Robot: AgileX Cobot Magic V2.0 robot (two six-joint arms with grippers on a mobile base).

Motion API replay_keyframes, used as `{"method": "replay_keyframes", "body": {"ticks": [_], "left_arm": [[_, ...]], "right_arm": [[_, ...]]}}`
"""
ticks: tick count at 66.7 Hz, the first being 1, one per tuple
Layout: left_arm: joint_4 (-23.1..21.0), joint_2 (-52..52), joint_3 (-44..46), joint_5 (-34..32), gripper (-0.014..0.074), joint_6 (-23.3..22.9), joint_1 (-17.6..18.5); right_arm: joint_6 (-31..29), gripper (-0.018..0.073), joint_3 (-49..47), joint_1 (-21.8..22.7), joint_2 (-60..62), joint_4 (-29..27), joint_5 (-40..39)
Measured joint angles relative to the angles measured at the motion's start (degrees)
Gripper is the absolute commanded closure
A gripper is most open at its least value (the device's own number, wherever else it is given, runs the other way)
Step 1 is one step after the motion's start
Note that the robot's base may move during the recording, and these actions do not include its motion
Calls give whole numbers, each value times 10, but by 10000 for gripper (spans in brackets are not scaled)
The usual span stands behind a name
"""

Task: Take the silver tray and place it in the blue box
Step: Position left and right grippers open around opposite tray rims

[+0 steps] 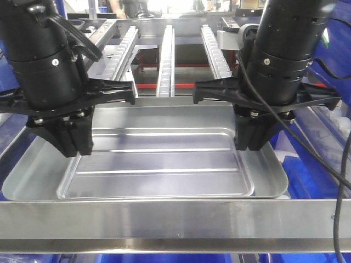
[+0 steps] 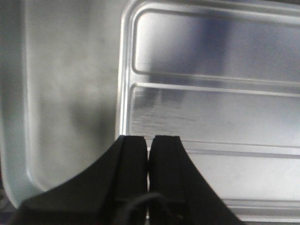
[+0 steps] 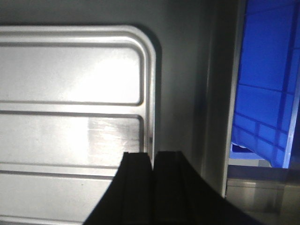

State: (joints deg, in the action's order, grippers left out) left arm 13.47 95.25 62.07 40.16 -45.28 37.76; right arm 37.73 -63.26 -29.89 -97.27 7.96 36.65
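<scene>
2 grippers at the rims of the silver tray [image 1: 159, 164], no lift yet

It lies flat inside the larger pan [image 1: 33, 170], ridges up, and you can see no sign that it is raised. Your right gripper [image 3: 153, 157] has its fingers nearly together, and the tray's right rim runs into the slit, so it is judged clamped there. Your left gripper [image 2: 149, 140] also has its fingers together, but the rim passes under 1 finger, so the hold is unclear. The blue box [image 3: 262, 117] stands beyond the pan's right wall. Judgement: the grasp is part-made; lift, carry and set-down all remain.
</scene>
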Motion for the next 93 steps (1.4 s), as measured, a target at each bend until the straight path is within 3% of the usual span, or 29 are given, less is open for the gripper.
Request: {"method": "replay_keyframes", "body": {"ticks": [16,26,32,35,41,62,93], "left_arm": [[34,0,0,1,602,0,0],[34,2,0,1,588,0,0],[29,7,0,0,446,0,-4],[20,10,0,0,342,0,-6],[8,16,0,-1,239,0,-9],[12,44,1,-4,300,-2,-9],[22,46,1,-5,300,-3,-17]], "right_arm": [[0,461,0,0,0,0,-1],[-3,232,0,0,0,0,-1],[-5,144,0,0,0,0,-1],[-5,144,0,0,0,0,-1],[-5,146,0,0,0,0,-1],[-5,146,0,0,-16,0,-11],[-5,146,-2,0,-28,0,-25]]}}
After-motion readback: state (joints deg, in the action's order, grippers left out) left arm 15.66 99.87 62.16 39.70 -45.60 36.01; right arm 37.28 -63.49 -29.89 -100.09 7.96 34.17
